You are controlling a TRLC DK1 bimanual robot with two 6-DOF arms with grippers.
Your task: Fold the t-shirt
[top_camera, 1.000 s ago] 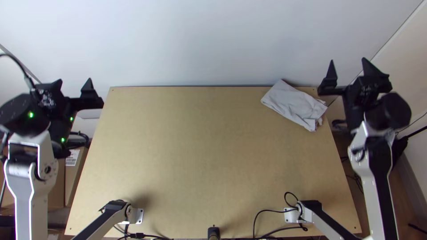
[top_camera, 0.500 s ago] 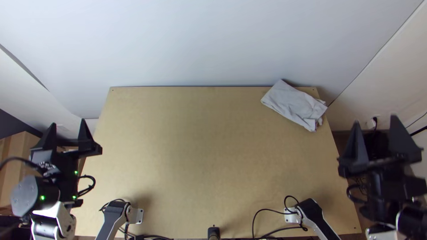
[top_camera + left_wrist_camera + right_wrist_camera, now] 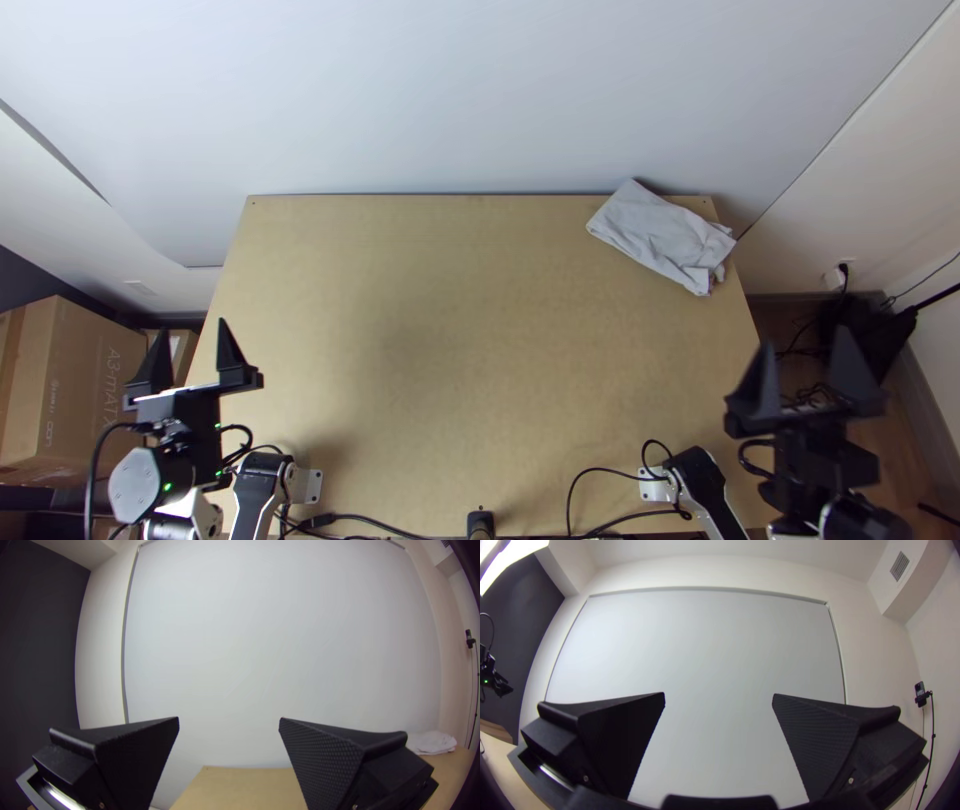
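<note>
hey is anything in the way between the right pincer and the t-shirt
Nothing visible stands between them: the right pincer hangs open by the right edge of the table, and the t-shirt lies near its far right corner.

- T-shirt [image 3: 660,235]: on table [image 3: 450,330], far right corner.
- Panel [image 3: 480,90]: behind table's far edge.
- Left gripper [image 3: 192,345]: table's left side; box [image 3: 75,380] further left.
- Right gripper [image 3: 808,350]: table's right side.
- Arm bases [image 3: 300,485]: on table, near edge, left and right; cables [image 3: 571,505] between.
- Floor right of table: probably a bag [image 3: 868,325], poorly seen.
</note>
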